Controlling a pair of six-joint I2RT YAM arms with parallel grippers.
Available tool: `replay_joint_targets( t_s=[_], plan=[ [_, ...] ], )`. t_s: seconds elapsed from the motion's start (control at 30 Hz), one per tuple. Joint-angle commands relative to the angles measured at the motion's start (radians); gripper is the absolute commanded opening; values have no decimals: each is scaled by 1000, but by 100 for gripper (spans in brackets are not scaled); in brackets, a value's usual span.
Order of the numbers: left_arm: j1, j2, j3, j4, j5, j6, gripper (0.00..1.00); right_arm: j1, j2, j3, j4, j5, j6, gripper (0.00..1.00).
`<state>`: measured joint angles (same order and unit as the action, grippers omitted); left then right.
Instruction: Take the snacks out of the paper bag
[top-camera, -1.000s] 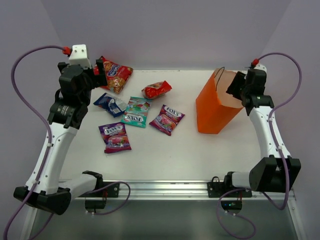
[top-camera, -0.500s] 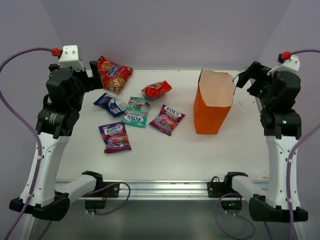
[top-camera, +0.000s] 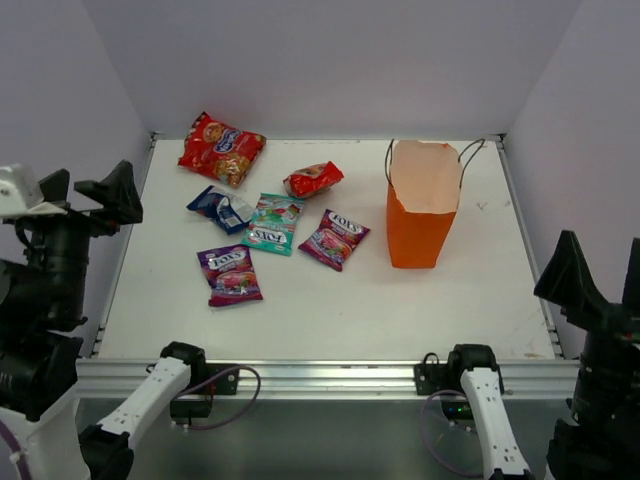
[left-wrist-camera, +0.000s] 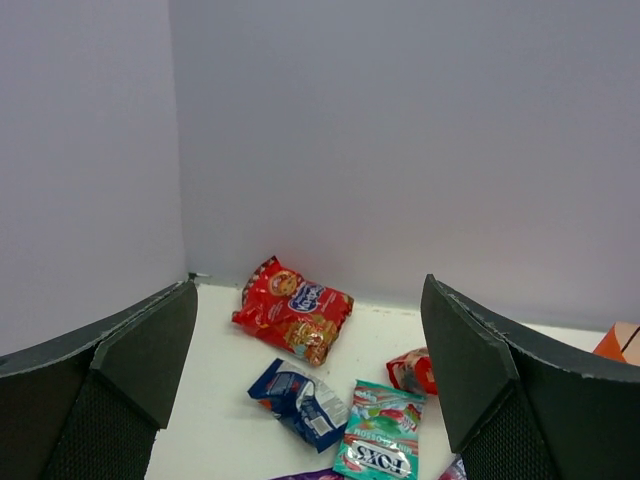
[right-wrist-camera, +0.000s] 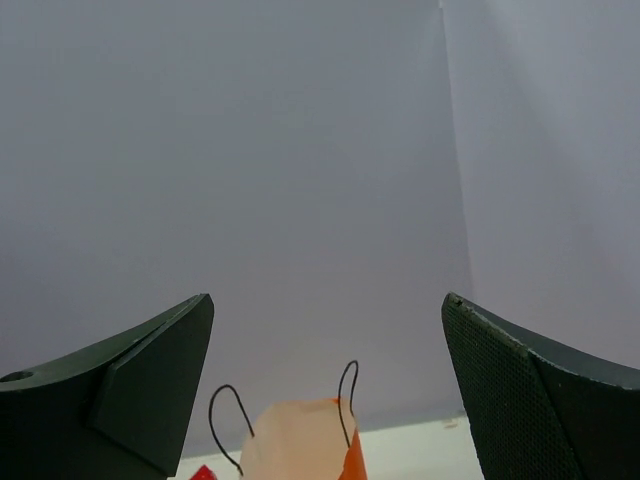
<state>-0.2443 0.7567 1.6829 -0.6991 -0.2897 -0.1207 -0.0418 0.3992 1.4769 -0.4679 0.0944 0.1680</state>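
Bright orange paper bag (top-camera: 420, 225) stood upright, upper right of centre, its bottom hidden. Six glossy snack packets (top-camera: 272, 224) lay on white table (top-camera: 480, 300), left of it. Left gripper (left-wrist-camera: 309, 283), right gripper (right-wrist-camera: 327, 297): both wide, empty.

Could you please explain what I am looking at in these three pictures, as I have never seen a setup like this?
These are two robot arms bolted at the near edge of a white table. One picture looks down from above and behind them: the left arm shows at lower left, the right arm at lower right. The other two come from a camera on each wrist; the dark wedges at their sides are that arm's own jaws. Both pairs of jaws stand open and hold nothing. On the table lie six snack packets: large red, small red, blue, teal, magenta and purple. To their right, apart from them, an orange paper bag stands upright, mouth open; its bottom is hidden.
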Motion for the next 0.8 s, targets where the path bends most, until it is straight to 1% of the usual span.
replay_joint_targets(
  t_s=[0.0,0.03,0.17,0.23,0.33,0.5,0.77],
  plan=[
    [-9,-34,3,-34,-29,-3,100,34,-58,-92,99,7,-59,99],
    [-12,-52,1,-36,-43,-4,100,68,-74,-116,106,-1,-62,99],
    [-21,-88,0,-36,-107,0,100,102,-108,-158,115,19,-71,99],
    [-26,-112,-21,-25,-165,1,100,117,-122,-179,130,24,-73,99],
    [-30,-143,-46,-5,-209,-7,100,129,-115,-182,130,27,-84,99],
    [-44,-169,-94,70,-220,-2,100,145,-102,-175,130,24,-91,99],
    [-46,-165,-140,104,-186,1,100,149,-106,-176,138,11,-91,99]
  ],
)
